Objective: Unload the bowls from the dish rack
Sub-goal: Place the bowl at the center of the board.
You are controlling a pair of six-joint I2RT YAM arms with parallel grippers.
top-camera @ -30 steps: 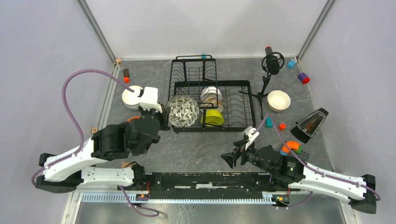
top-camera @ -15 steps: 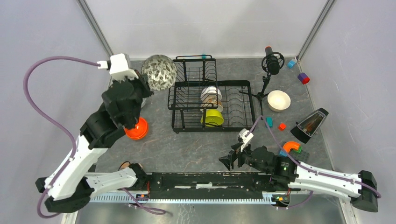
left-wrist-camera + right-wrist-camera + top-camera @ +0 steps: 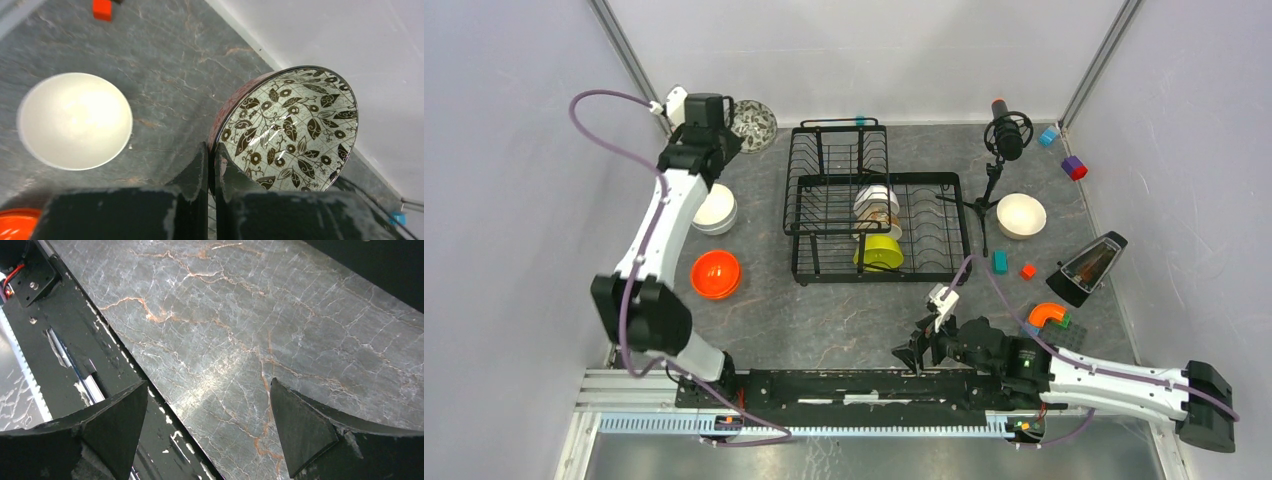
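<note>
At the table's (image 3: pixel 844 310) near edge the right gripper (image 3: pixel 921 348) hangs empty, jaws spread wide. Mid-table, the dish rack (image 3: pixel 924 178) holds a lime green bowl (image 3: pixel 879 252) and white bowls (image 3: pixel 876 203). At the far-left corner the left gripper (image 3: pixel 211 155) pinches the leaf-patterned bowl (image 3: pixel 292 132) by its rim.

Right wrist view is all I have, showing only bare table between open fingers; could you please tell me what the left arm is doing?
Observer: The left gripper is shut on the rim of the dark-patterned bowl, near the far left corner of the table.
Operator: Thank you. What is in the dish rack now?
Observer: The dish rack holds a lime green bowl with pale bowls standing on edge just behind it.
Operator: Which bowls are out on the left side?
Observer: A white bowl and an orange bowl sit on the table left of the rack.
</note>
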